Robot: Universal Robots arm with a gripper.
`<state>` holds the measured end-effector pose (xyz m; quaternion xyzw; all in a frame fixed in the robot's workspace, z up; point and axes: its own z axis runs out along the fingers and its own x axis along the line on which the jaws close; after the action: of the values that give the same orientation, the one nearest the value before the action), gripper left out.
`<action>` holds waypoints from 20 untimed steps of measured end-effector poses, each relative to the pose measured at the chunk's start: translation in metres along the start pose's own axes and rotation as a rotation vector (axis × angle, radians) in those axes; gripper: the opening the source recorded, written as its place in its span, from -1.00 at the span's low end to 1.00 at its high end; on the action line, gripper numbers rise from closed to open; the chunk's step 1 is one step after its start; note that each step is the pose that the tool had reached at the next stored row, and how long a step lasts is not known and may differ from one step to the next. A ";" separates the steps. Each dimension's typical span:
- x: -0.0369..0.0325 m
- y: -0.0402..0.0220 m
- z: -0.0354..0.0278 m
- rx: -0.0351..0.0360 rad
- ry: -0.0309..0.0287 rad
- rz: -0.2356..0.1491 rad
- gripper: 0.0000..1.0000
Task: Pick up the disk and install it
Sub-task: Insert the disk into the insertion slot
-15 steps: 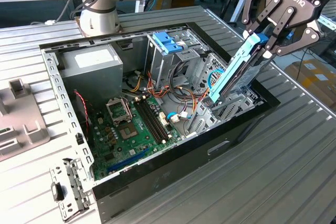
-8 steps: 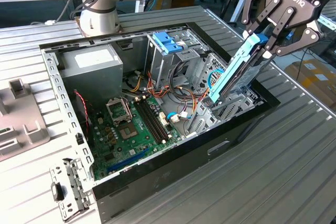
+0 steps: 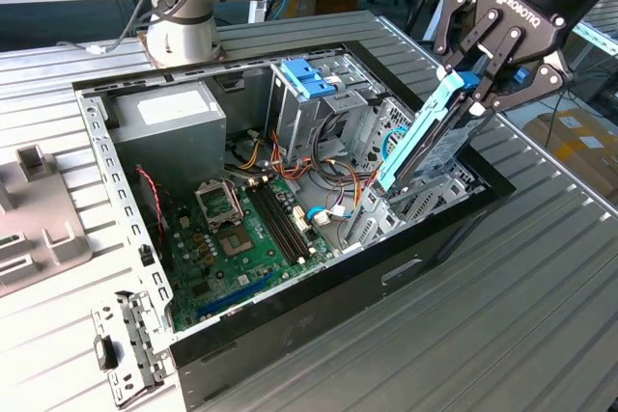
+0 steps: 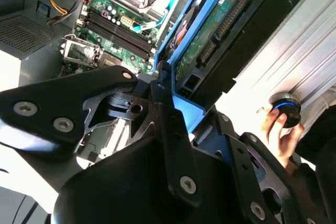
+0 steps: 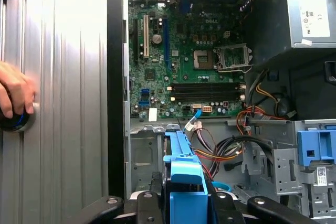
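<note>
Open computer case (image 3: 319,287) lies on tabletop (image 3: 502,335), side off for access from above. Beyond motherboard (image 3: 241,238), claw (image 3: 475,84) clenched on upper end of disk (image 3: 425,137); disk tilted, lower end free, aimed at drive bay (image 3: 425,202), likely for sliding in.

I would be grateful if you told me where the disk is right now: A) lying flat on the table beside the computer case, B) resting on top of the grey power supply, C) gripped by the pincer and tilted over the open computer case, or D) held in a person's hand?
C: in the exterior view the pincer is clamped on the disk, which slants over the open computer case.
</note>
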<state>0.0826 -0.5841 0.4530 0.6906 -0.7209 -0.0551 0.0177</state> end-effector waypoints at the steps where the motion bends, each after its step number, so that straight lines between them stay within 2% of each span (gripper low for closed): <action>1: 0.0000 -0.0001 0.0010 -0.0003 0.0005 -0.006 -0.25; 9: -0.0039 -0.0014 0.0043 -0.0006 0.0010 -0.010 -0.25; 12: -0.0040 -0.0023 0.0087 -0.0006 0.0010 -0.010 -0.25; 20: -0.0036 -0.0036 0.0143 -0.0007 0.0012 -0.012 -0.25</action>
<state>0.0849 -0.5799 0.4386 0.6951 -0.7166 -0.0551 0.0181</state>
